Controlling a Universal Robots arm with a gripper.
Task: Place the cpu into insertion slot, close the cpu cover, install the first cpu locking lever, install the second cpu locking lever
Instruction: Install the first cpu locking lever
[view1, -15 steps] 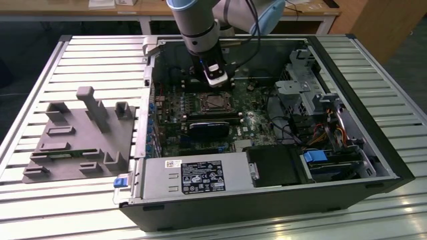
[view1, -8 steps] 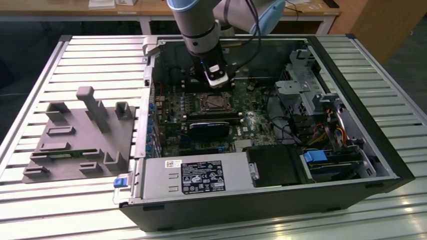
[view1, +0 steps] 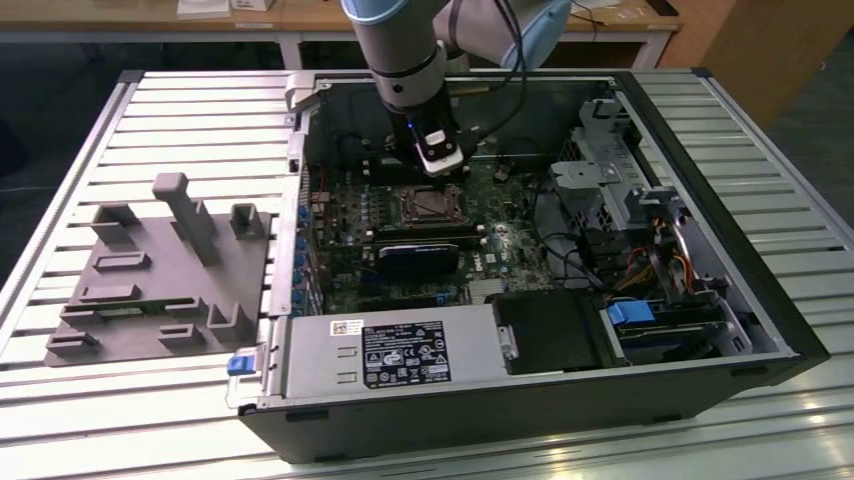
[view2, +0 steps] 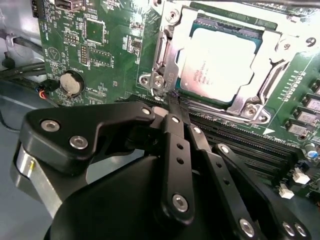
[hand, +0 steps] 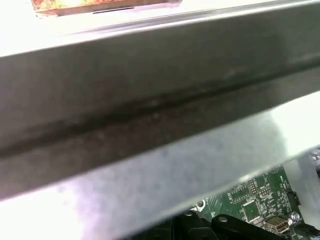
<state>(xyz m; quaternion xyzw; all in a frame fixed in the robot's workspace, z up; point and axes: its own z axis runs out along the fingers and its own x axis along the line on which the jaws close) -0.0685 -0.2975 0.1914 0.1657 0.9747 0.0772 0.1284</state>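
Surface: a slatted metal table (view1: 120, 400), with wooden benches behind it.
Case: an open computer case (view1: 534, 400) lies on the table, beside a grey fixture (view1: 160, 270) on the exterior view's left.
Arm: the arm (view1: 400, 50) reaches down into the case above the insertion slot (view1: 395, 206).
Claw: the gripper (view2: 172, 100) has its black fingers pressed together, tips at one corner of the cpu cover (view2: 277, 55). Whether they nip anything there is unclear.
Cover: folded down flat around the chip.
Chip: the cpu (view2: 220, 62) sits in the slot, its silver top showing through the cover's window.
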